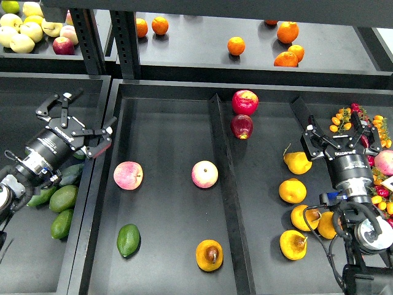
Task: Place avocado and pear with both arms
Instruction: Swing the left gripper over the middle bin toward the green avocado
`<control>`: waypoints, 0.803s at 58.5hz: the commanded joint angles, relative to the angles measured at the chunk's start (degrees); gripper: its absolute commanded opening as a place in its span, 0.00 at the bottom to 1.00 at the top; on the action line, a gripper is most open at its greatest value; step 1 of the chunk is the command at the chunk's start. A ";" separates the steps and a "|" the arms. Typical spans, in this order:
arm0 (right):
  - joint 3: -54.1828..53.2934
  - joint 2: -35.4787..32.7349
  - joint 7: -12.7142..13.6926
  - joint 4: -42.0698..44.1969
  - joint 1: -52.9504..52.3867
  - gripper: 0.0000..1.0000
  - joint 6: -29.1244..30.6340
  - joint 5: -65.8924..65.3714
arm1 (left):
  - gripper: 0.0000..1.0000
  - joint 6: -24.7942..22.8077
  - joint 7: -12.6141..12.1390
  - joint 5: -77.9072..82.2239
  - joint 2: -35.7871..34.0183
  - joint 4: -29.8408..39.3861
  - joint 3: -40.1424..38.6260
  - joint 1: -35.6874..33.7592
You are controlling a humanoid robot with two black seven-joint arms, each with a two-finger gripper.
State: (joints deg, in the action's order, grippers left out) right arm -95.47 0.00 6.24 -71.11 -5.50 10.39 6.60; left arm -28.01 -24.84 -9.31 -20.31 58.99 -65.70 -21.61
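The mid-green avocado (128,239) lies at the front left of the middle tray (166,123). The orange-yellow pear (209,254) with its dark-brown blotch lies at the front right of the same compartment, by the divider. My left gripper (93,110) is open and empty, hanging over the tray's left rim, above and left of a pink-and-yellow apple (128,175). My right gripper (333,133) is open and empty over the right compartment, just right of a yellow pear (297,162).
A second pink-and-yellow apple (204,174) lies mid-tray. Two red apples (244,102) sit just right of the divider's back end. Several avocados (63,198) fill the left bin, several yellow pears (293,191) the right compartment. Oranges (236,45) lie on the back shelf.
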 commanded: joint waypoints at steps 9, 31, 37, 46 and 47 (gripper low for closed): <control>-0.68 0.00 0.00 -0.43 0.14 1.00 -0.02 0.17 | 1.00 0.01 -1.61 6.66 -13.35 -0.90 19.19 -7.12; -3.05 0.00 0.00 -0.08 -0.21 0.99 -0.02 0.52 | 0.99 0.01 -3.16 21.43 -14.85 -1.34 34.40 -18.02; -3.41 0.00 0.00 -0.08 -0.38 1.00 -0.02 0.52 | 0.99 0.01 -3.16 22.93 -14.32 -1.25 38.53 -20.57; -5.43 0.00 0.00 0.45 -1.17 1.00 -0.02 0.52 | 0.99 0.01 -3.16 25.21 -11.87 -1.43 47.94 -26.64; -5.52 0.00 0.00 0.45 -1.18 1.00 -0.02 0.60 | 0.99 0.01 -3.16 25.30 -11.78 -1.43 48.55 -26.99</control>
State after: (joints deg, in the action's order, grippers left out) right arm -99.92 0.00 6.24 -71.02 -6.19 10.37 7.12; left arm -28.01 -28.01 14.72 -33.50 57.72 -23.07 -45.06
